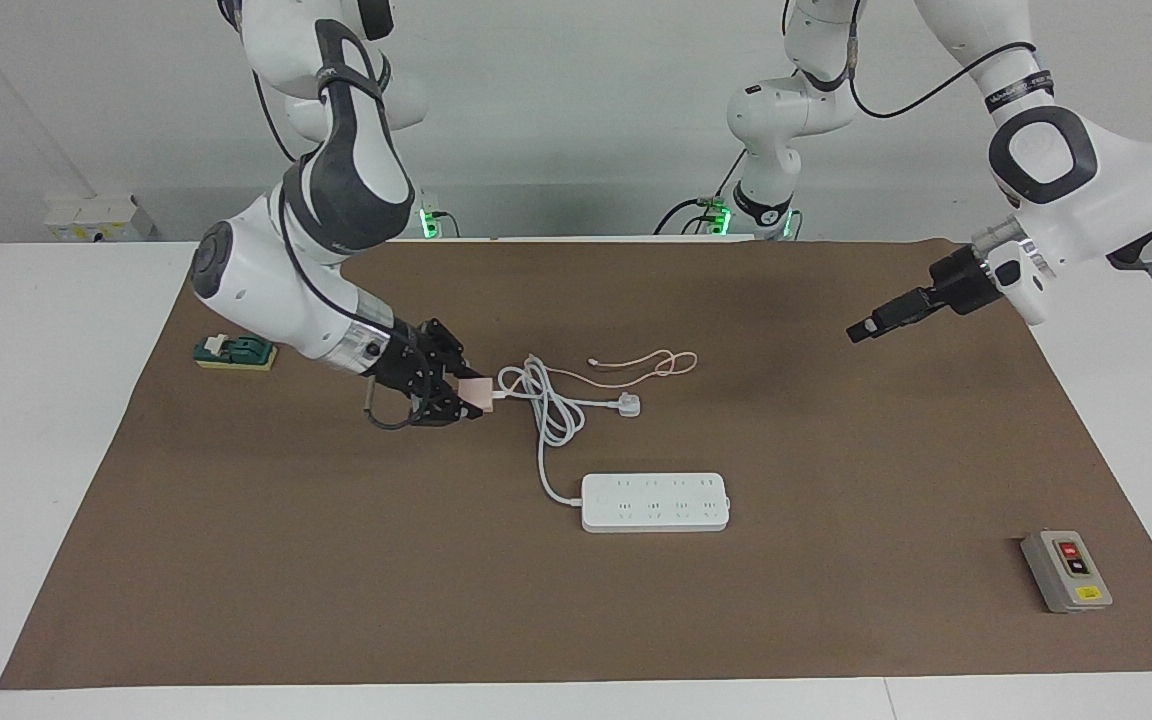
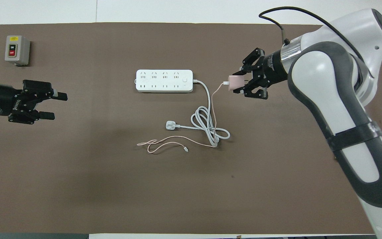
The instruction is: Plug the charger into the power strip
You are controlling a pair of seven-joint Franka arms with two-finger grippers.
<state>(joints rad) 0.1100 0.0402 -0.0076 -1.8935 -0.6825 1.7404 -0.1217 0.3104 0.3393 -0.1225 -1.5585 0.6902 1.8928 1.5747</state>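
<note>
Charger (image 1: 476,392), a small pale pink cube, sits left of centre in the facing view, clamped between the fingertips of the right gripper (image 1: 463,393), which is raised above the brown mat (image 1: 236,560). Its thin pink cable (image 1: 636,366) trails toward the middle of the frame and ends in a loose loop. A thick white cord (image 1: 548,400) lies coiled just beside the cube and runs down to the power strip (image 1: 656,502), which lies flat below centre; the cord's white plug (image 1: 628,405) rests above the strip. At the right edge of the frame the left gripper (image 1: 861,331) hangs over bare mat, holding nothing. A grey switch box (image 1: 1066,570) stands at lower right, and a green and yellow block (image 1: 234,352) at the left.

From overhead, the charger (image 2: 234,82) appears right of centre, pinched by the right gripper (image 2: 239,83), level with the power strip (image 2: 164,80) and apart from it. The pink cable (image 2: 164,144) drops to a tangle below centre, crossing the white cord (image 2: 207,122). The white plug (image 2: 170,125) lies below the strip. At the left edge the left gripper (image 2: 58,106) waits with its fingers spread wide and empty, below the grey switch box (image 2: 17,49) in the upper left corner.
</note>
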